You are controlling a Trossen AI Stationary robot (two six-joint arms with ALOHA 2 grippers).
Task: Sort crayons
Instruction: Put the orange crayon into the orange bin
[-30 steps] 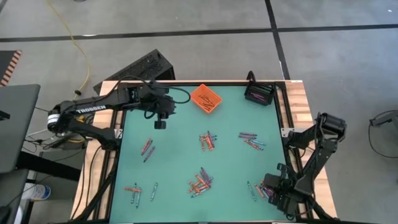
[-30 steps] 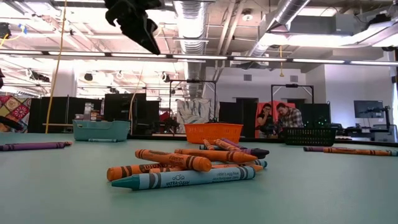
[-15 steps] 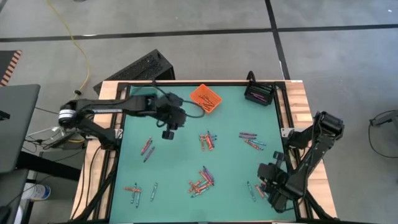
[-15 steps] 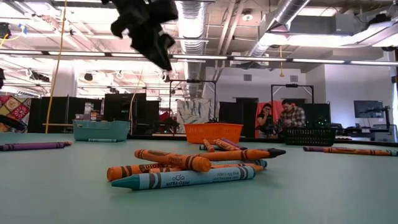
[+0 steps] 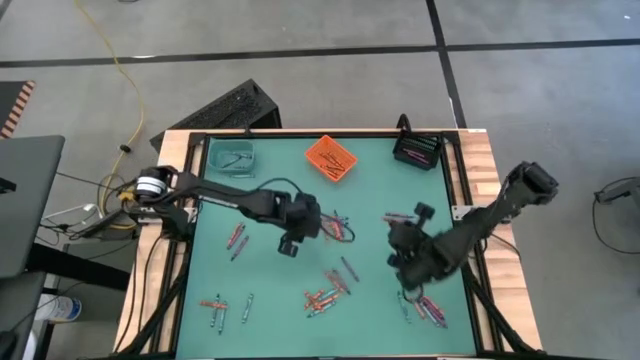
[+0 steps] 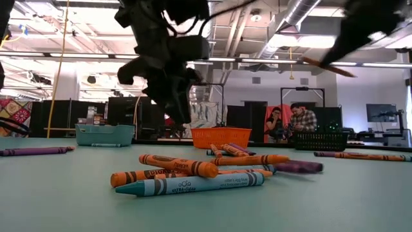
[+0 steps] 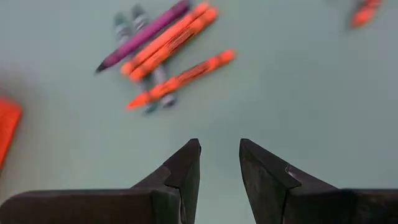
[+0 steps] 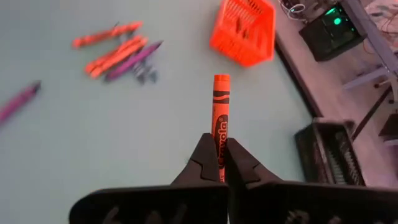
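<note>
Orange, purple and blue-grey crayons lie in loose clusters on the green table, among them one (image 5: 335,228) at the middle and one (image 5: 325,290) nearer the front. My left gripper (image 5: 290,243) hangs open a little above the table, just left of the middle cluster (image 7: 161,50), with nothing between its fingers (image 7: 186,168). My right gripper (image 5: 397,240) is in the air right of the middle, shut on one orange crayon (image 8: 220,106); the low view shows it (image 6: 360,26) high up with the crayon (image 6: 328,66) sticking out. My right gripper pinches one end of the orange crayon (image 8: 219,146) between its two fingers. The crayon lies along the fingers and sticks out ahead of them, its flat end (image 8: 221,78) foremost. The fingers slant down toward the far left. The crayon is lifted clear of the table.
Along the far edge stand a teal bin (image 5: 232,157), an orange bin (image 5: 330,158) and a black bin (image 5: 418,150). More crayons lie at the left (image 5: 236,238), near left (image 5: 215,305), right (image 5: 400,222) and near right (image 5: 430,308). People stand in the room beyond the table (image 6: 290,122).
My left gripper has swung from the far left, by the teal bin, down toward the table's middle and the crayon cluster there, still open. My right gripper has risen from the near-right pile with the orange crayon and gone toward the middle and the far edge, turning as it went.
</note>
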